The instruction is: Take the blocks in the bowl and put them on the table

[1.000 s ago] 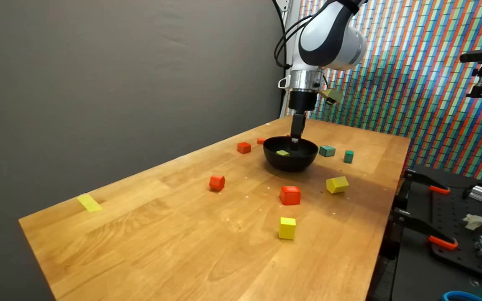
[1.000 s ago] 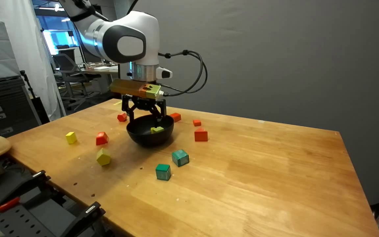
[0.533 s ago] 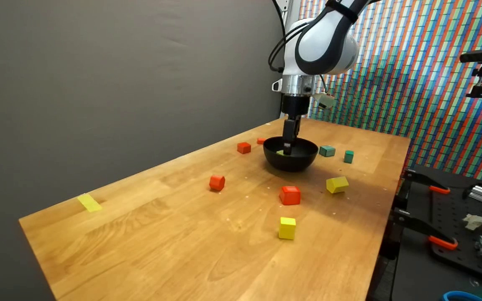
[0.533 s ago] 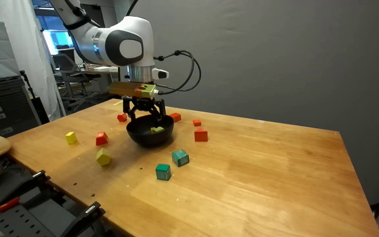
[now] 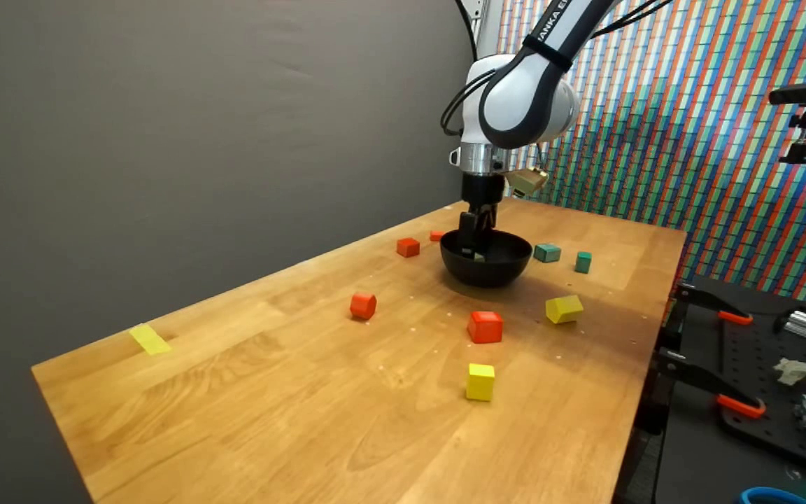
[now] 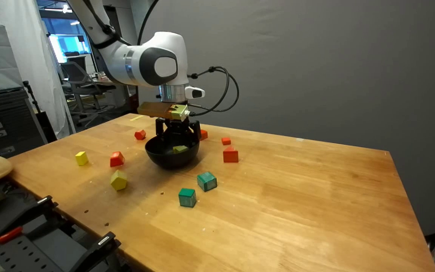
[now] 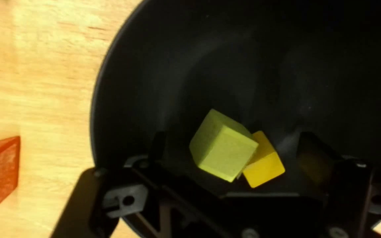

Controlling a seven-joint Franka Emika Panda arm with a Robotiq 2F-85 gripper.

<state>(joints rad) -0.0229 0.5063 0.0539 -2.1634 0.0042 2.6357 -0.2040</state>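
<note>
Inside the round black bowl, a pale-yellow faceted block partly hides a golden-yellow block, your black gripper spread astride both; light-brown wooden table below, grey backdrop behind.

Lab: robot arm, perforated plate

The wrist points down, jaws spread wide.
</note>
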